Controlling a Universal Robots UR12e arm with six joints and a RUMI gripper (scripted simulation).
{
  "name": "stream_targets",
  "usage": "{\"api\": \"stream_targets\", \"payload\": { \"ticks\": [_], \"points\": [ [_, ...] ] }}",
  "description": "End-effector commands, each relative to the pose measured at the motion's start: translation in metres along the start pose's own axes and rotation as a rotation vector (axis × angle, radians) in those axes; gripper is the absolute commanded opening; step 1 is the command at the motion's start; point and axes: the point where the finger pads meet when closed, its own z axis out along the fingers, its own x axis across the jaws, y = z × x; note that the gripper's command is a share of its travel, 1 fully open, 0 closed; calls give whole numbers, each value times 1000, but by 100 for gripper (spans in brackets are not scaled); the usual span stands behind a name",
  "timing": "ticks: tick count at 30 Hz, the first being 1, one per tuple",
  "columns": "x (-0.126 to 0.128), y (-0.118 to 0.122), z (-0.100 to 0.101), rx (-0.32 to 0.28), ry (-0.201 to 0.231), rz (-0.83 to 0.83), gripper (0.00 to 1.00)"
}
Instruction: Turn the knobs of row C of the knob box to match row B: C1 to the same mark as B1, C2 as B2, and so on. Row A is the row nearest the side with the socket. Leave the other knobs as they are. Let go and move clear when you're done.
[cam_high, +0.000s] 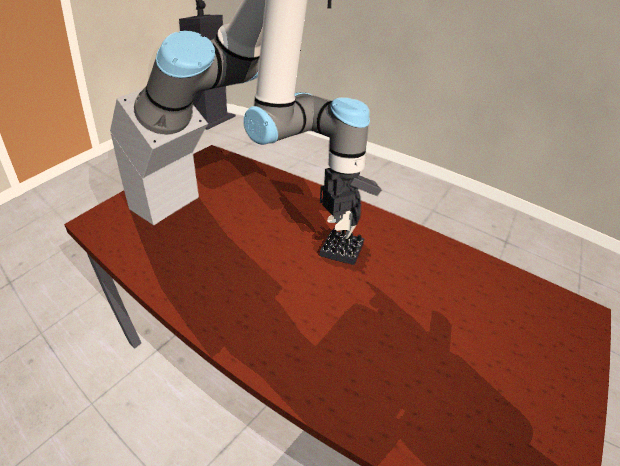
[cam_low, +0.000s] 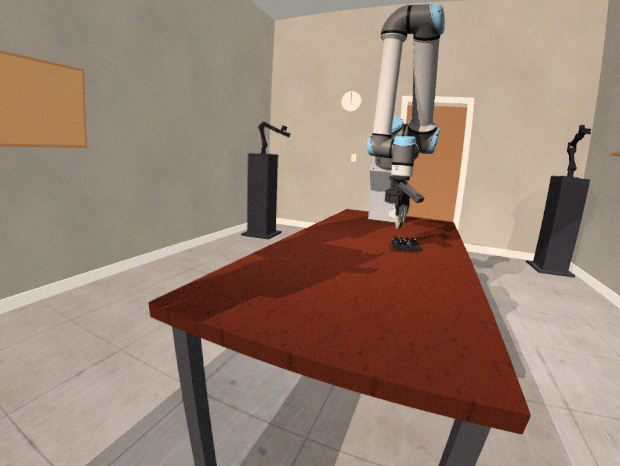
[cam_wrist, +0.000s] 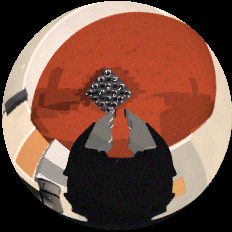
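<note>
The knob box (cam_high: 338, 257) (cam_low: 406, 247) (cam_wrist: 108, 94) is a small black block on the table, its top covered with dark knobs that have pale marks. In the wrist view it appears turned like a diamond. The row letters, the socket and the exact knob marks are too small to read. My gripper (cam_high: 348, 236) (cam_low: 399, 227) (cam_wrist: 120, 109) points down above the box, its tips clear of the knobs in the exterior view. Its jaws are nearly together, with a narrow gap and nothing between them. In the wrist view the tips lie beside the box's near corner.
The red-brown table (cam_high: 476, 300) (cam_low: 350, 320) (cam_wrist: 165, 60) carries the box and the arm's grey pedestal (cam_high: 170, 185). Two dark stands with small arms, the left one (cam_low: 262, 195) and the right one (cam_low: 561, 220), stand on the floor beyond the table.
</note>
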Motion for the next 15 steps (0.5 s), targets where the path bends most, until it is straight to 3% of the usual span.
{"api": "stream_targets", "payload": {
  "ticks": [1, 15],
  "points": [
    [0, 0, 1, 0, 1, 0, 11],
    [0, 0, 13, 0, 1, 0, 11]
  ]
}}
